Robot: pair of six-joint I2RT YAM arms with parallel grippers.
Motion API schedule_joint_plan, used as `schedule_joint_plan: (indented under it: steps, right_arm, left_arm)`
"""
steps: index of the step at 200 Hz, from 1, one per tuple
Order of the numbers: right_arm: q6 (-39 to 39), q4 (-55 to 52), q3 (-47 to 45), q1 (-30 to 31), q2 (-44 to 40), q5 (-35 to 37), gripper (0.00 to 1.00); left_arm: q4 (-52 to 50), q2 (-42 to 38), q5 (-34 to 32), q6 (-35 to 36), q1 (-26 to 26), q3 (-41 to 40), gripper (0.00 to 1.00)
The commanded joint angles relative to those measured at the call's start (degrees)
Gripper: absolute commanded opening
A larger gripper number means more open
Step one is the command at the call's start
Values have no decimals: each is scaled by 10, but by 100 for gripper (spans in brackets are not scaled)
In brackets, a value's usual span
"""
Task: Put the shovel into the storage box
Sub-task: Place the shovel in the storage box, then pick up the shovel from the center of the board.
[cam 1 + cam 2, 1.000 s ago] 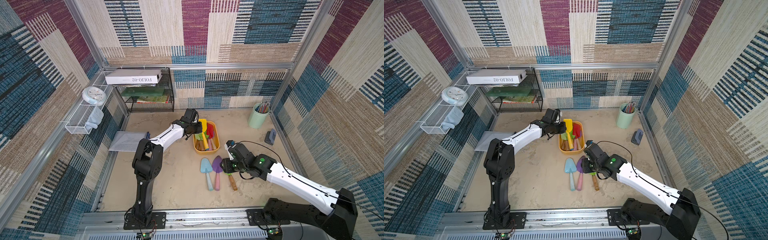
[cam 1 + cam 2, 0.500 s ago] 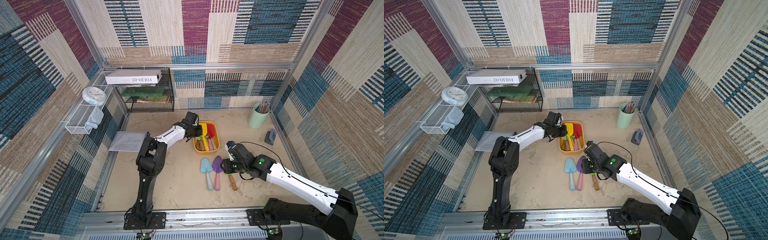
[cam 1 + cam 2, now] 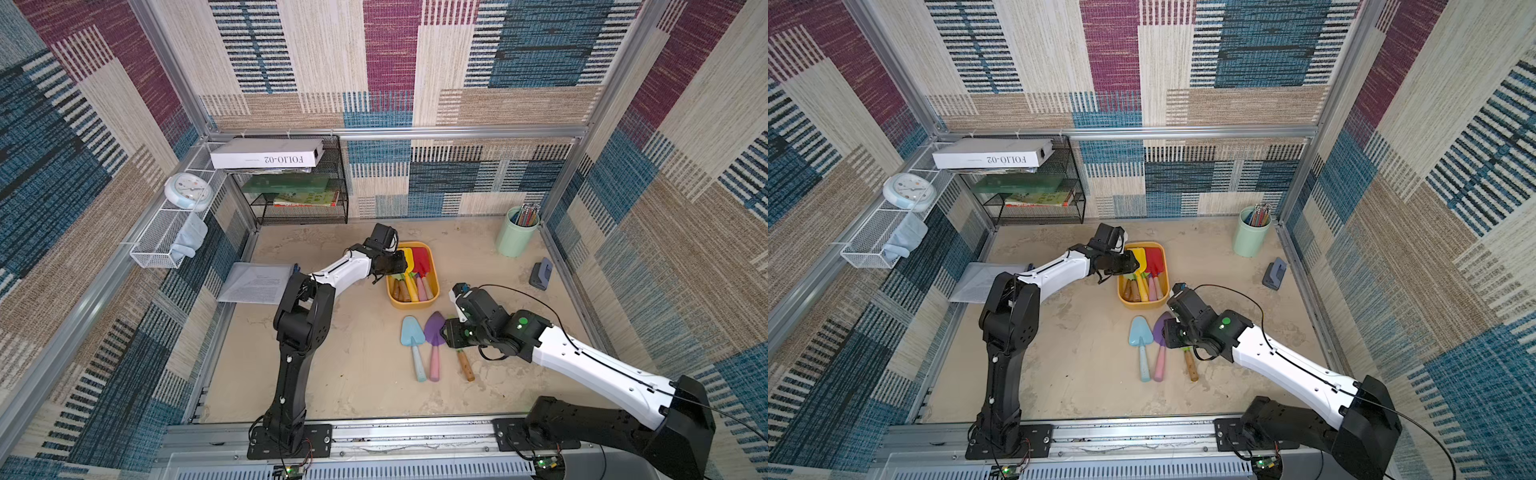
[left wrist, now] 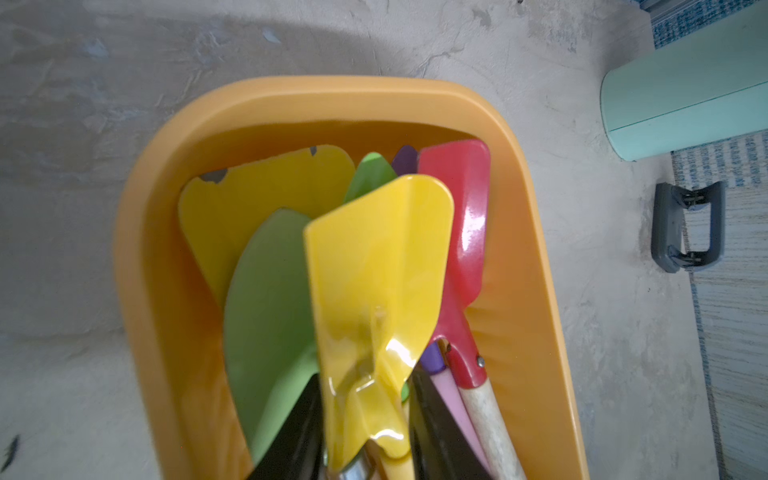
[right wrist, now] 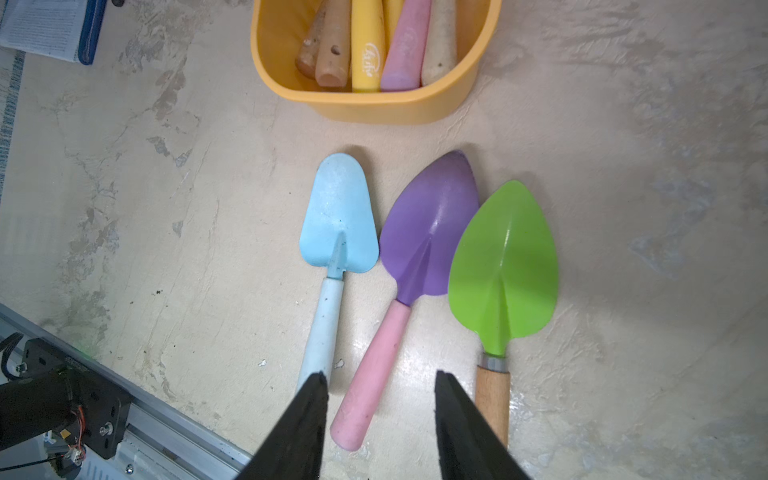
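Beige sandy worktop (image 3: 353, 374) carries the shallow yellow-orange plastic storage box (image 3: 413, 305), several shovels inside. Glossy yellow shovel (image 4: 374, 270) sits on that pile between the left jaws; clamped or loose, you can't tell. Purple-bladed pink-handled shovel (image 5: 430, 224) lies outside near the box, right jaws open over the green shovel beside it. Likely light, stiff, slick: take it mid-handle.

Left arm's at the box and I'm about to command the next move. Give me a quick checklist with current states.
1. yellow shovel over the storage box: ok.
2. left gripper free of it: cannot tell; fingers flank its neck.
3. right gripper open: ok, above the green shovel.
4. purple shovel clear of neighbours: not ok; loose green shovel's blade abuts it.
5. room left in storage box: cannot tell.
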Motion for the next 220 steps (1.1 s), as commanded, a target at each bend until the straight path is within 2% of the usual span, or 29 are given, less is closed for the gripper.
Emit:
schedule_joint_plan:
  steps: [1, 74, 128, 181, 220]
  right_arm:
    - [4, 9, -2, 0, -4, -1, 46]
    - [28, 6, -11, 0, -13, 21, 47]
    - [83, -69, -17, 0, 4, 75, 49]
    - [124, -97, -65, 0, 11, 57, 50]
    - [140, -83, -110, 0, -13, 34, 52]
  left_arm:
    - [-11, 2, 8, 10, 0, 10, 38]
    - [-81, -23, -32, 40, -5, 47, 43]
    - [-105, -48, -53, 51, -6, 52, 44]
    - [-79, -127, -25, 46, -20, -4, 44]
    - [-35, -221, 6, 28, -36, -91, 47]
